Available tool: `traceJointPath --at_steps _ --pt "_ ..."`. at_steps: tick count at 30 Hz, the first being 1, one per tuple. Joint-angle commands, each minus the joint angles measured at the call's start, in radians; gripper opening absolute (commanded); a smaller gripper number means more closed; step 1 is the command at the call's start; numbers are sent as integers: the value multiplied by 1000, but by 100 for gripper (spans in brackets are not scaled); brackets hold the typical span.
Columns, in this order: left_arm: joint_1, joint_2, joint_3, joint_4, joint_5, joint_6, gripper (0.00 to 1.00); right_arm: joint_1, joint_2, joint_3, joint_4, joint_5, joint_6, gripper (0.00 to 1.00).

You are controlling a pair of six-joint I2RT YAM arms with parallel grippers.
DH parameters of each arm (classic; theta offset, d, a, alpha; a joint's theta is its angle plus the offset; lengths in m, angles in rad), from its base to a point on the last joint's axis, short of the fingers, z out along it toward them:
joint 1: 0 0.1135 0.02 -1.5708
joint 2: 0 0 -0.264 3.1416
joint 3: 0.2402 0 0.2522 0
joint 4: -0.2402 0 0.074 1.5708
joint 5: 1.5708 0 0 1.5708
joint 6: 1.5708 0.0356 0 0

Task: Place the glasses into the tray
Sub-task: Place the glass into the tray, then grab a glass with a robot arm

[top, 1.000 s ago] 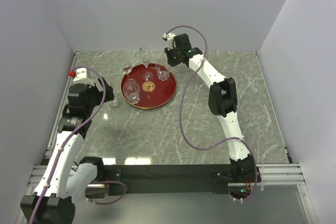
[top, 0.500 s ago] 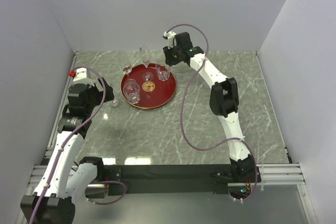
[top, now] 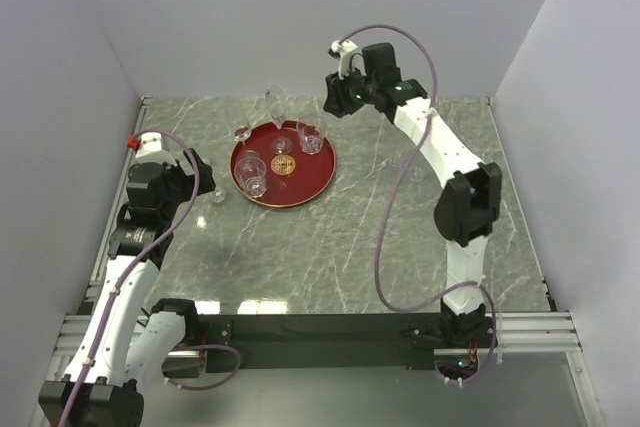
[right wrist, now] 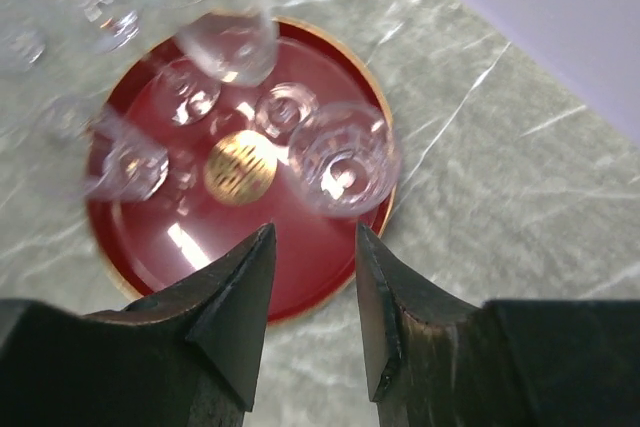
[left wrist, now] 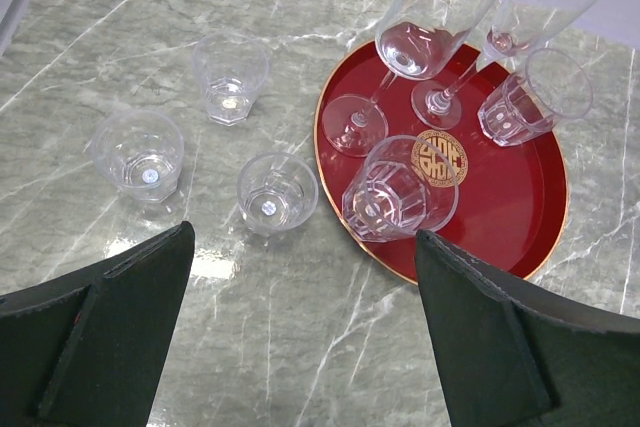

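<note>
- The dark-red round tray (left wrist: 520, 217) sits on the grey marble table (left wrist: 300, 367). Several of the glasses stand on it: a faceted tumbler (left wrist: 400, 190) at the near rim, a second tumbler (left wrist: 533, 95), a stemmed glass (left wrist: 355, 125) and a tall narrow flute (left wrist: 530, 7).
- Three glasses by the left gripper are not on the tray. The nearest cup (left wrist: 277, 192) stands just beside the rim, the outer cup (left wrist: 139, 152) is farther out, and a loose tumbler (left wrist: 231, 77) is beyond them.
- The right gripper (right wrist: 315, 232) hangs above the tray's edge, jaws partway apart with nothing between them.
- The left gripper (left wrist: 302, 247) hovers over the marble by the loose glasses, jaws spread wide and empty.
- The step in hand looks like fetching the next loose glass. The left arm seems better placed for it.
- The next move calls for lowering the wide jaws astride the nearest cup without nudging the rim or the faceted tumbler close by.
- After that comes a gentle squeeze, a lift clear of the rim, and a set-down on a bare patch of red.
</note>
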Motion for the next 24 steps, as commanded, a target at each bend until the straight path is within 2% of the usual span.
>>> traceJointPath --at_steps 1,9,16,24 --pt "5 -11 -2 43 -15 13 98 -29 -148 -113 -3 -84 -41 45" --pt "5 -6 -2 42 -12 9 98 -98 -392 -377 -55 -202 -107 46" --pt "5 15 -1 40 -4 7 98 -176 -619 -644 -32 -235 -139 46" --pt "5 32 -2 39 -7 -5 98 -253 -788 -814 -6 -299 -119 46"
